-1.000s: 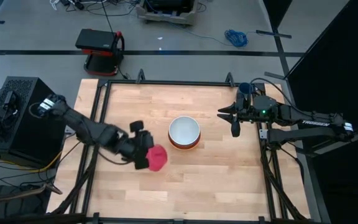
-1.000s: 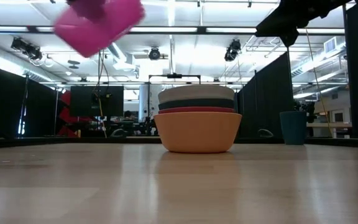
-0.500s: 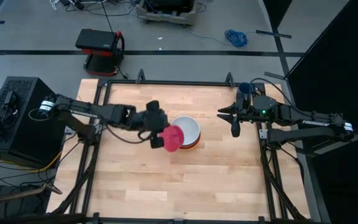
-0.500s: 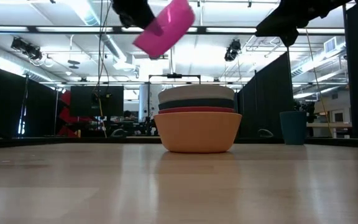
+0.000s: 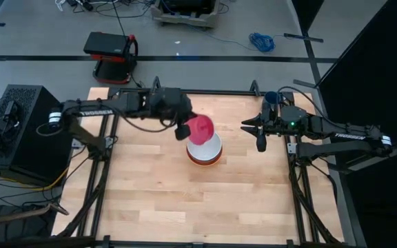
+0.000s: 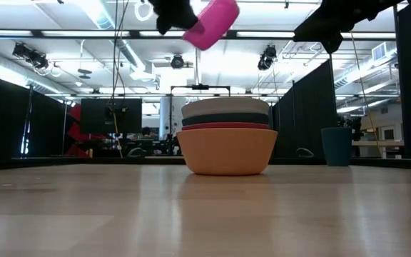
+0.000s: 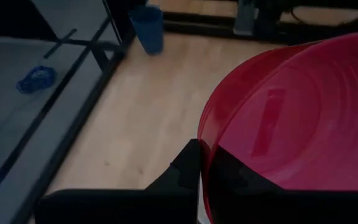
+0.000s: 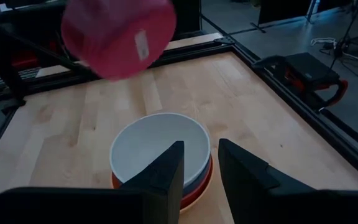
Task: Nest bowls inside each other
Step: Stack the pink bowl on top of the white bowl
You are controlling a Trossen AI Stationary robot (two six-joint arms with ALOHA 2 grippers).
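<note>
Four bowls stand nested at the table's middle: orange at the bottom, then red, teal, and white on top. The magenta bowl hangs tipped high above the stack's far side, with my left gripper shut on it. In the right wrist view its underside shows. My right gripper waits open near the table's right edge, level with the stack, nothing between its fingers. My left gripper pinches the magenta bowl's rim, one finger outside the wall and the other inside the bowl. It comes at the rim from the table's left, slanting down. The bowl is lifted clear of the stack, tipped on its side.
A blue cup stands at the table's far right corner, also seen in the low view. Black frame rails run round the wooden top. Bare wood lies near, left and right of the stack.
My left gripper has swung up and toward the far and right edges, carrying the magenta bowl from the near left of the stack to above its far side. The bowl has stayed tipped and clear of the table. My right gripper has kept still.
</note>
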